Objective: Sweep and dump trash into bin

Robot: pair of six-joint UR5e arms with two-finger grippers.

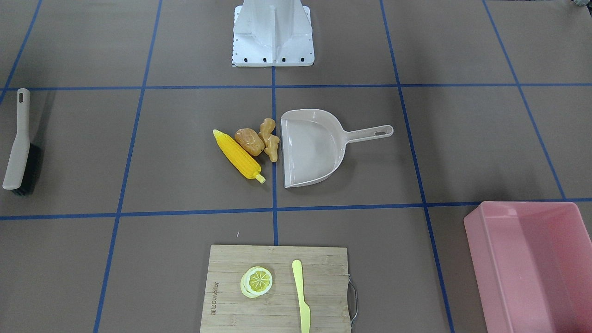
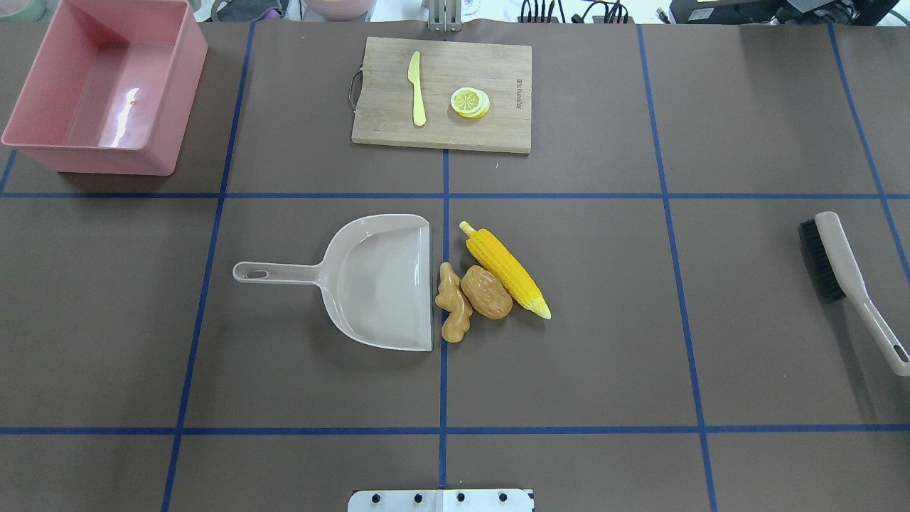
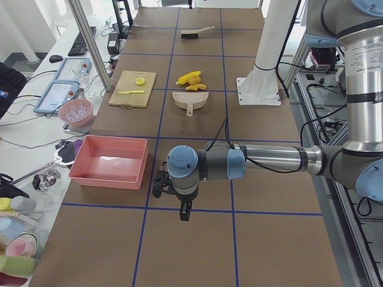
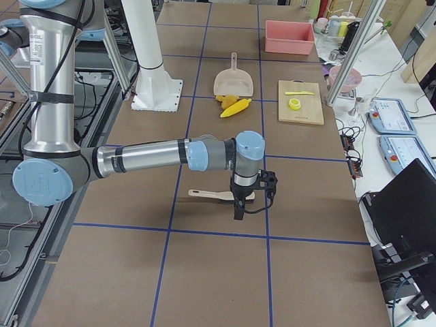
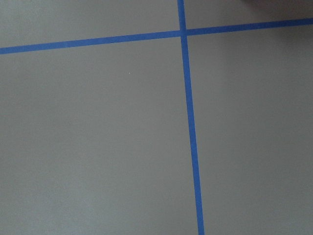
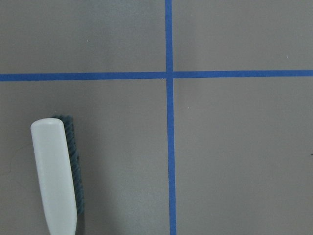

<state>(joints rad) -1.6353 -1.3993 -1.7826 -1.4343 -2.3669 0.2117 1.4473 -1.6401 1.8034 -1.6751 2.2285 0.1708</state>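
We cannot tell whether the left gripper [image 3: 184,212] or the right gripper [image 4: 238,208] is wide or narrow, since both show only from the side. In the overhead view the corn cob [image 2: 506,272], potato [image 2: 486,291] and ginger root [image 2: 453,302] lie mid-frame, just right of the dustpan [image 2: 377,281]. We judge that the unheld pan could slide under the brush [image 2: 839,277], the round cob could roll past it, and the long carry to the bin [image 2: 92,160] at upper left could spill them.
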